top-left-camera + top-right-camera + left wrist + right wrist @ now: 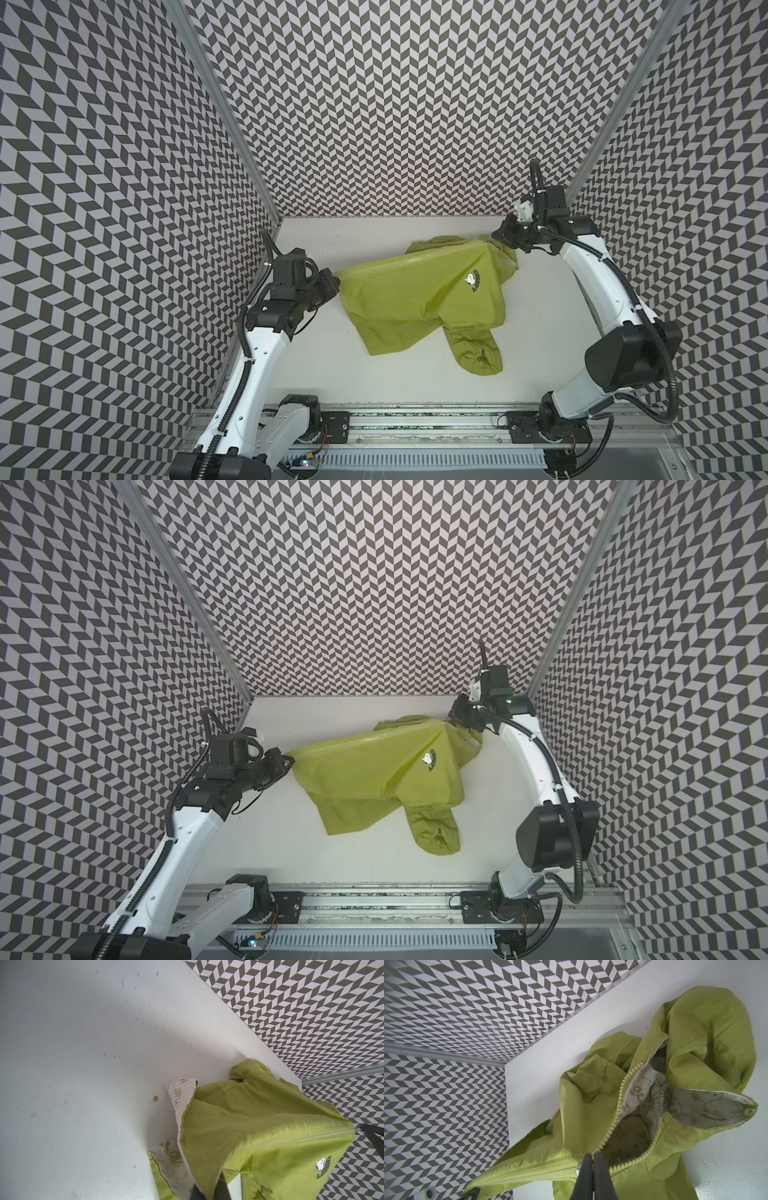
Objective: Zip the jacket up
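Olive-lime fabric fills the middle of the white table (332,374). The jacket (424,299) is drawn into a taut ridge from left to far right, with one sleeve (473,353) lying limp on the near side. On the left, the left arm (266,345) reaches in well above the table with its wrist angled down, and the left jaws are clamped together on the hem end of the zipper (542,1164). Farther back on the right, the right arm (594,274) bends over from the near rail. The right jaws are pinched together at the slider (577,1171), probably on the pull tab, though the tips hide it.

The closing stroke looks nearly done: the teeth are meshed from hem to slider, and only a short open stretch (618,1105) is left below the hood (708,1032). Next, the right arm should draw farther toward the collar while the left anchors against it so the track runs straight.
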You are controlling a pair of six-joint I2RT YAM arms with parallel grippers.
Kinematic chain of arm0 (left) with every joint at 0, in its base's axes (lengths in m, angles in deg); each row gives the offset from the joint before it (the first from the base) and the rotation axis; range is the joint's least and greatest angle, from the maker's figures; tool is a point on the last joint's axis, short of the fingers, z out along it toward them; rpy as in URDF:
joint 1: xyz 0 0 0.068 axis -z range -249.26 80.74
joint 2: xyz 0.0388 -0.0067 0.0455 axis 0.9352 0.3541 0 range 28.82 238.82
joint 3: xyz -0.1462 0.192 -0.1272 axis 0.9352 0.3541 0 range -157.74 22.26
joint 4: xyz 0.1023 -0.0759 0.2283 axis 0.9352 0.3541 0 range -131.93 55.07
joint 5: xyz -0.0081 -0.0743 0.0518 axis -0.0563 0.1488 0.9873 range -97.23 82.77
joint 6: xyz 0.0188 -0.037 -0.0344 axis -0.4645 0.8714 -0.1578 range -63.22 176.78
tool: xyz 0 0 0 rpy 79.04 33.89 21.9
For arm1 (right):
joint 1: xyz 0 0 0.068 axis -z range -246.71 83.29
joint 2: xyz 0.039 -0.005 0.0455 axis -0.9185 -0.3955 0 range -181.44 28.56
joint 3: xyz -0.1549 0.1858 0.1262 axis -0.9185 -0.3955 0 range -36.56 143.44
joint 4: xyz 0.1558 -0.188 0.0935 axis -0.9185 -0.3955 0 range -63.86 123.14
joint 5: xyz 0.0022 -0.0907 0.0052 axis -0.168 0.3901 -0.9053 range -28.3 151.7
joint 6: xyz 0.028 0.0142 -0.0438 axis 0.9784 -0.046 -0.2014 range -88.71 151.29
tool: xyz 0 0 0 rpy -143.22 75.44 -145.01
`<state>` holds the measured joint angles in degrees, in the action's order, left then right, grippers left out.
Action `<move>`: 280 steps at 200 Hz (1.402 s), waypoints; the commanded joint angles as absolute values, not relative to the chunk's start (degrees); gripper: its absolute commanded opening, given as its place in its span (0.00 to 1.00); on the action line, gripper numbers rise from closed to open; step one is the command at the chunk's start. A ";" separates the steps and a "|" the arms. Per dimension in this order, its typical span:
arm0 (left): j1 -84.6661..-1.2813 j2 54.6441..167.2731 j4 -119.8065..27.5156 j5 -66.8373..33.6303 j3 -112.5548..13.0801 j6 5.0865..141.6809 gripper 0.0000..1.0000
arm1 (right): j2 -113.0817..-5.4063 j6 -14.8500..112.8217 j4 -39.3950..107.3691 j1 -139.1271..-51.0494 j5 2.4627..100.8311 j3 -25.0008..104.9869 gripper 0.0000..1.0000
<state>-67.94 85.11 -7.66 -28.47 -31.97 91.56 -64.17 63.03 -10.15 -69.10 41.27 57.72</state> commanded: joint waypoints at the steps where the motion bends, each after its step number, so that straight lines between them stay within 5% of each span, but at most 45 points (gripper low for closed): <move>1: -68.91 85.55 -7.81 -25.01 -32.22 91.72 0.00 | -61.49 63.32 -6.86 -67.28 43.34 57.23 0.00; 280: -79.76 92.41 -11.84 -21.62 -30.17 91.22 0.00 | -61.57 66.24 -4.37 -66.03 42.08 56.18 0.00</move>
